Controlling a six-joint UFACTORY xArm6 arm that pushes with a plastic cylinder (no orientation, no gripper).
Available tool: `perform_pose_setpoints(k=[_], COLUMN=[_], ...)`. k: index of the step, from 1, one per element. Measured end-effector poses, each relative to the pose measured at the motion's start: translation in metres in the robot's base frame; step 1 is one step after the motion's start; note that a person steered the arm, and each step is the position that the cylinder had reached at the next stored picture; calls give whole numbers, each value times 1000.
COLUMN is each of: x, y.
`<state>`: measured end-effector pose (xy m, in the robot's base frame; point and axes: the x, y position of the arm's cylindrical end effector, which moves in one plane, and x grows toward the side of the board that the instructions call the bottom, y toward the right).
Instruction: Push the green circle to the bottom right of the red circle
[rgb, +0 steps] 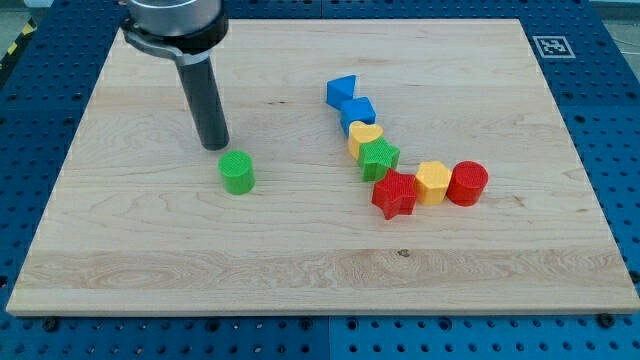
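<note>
Though near, green circle (237, 172) below my tip (215, 147)

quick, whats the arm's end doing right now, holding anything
No hand, only a rod: my tip holds nothing.
It sits just up-left of the green circle, with a small gap, not touching.

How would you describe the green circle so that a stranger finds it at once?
On the wooden board, look left of the chain of coloured blocks. The green round block stands alone there, just below and right of my tip. The green star block, the only other green piece, sits inside the chain.
</note>
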<state>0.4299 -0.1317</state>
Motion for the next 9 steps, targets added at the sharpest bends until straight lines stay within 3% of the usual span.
perform_pose_setpoints(k=[6, 9], x=[28, 56], y=[9, 50])
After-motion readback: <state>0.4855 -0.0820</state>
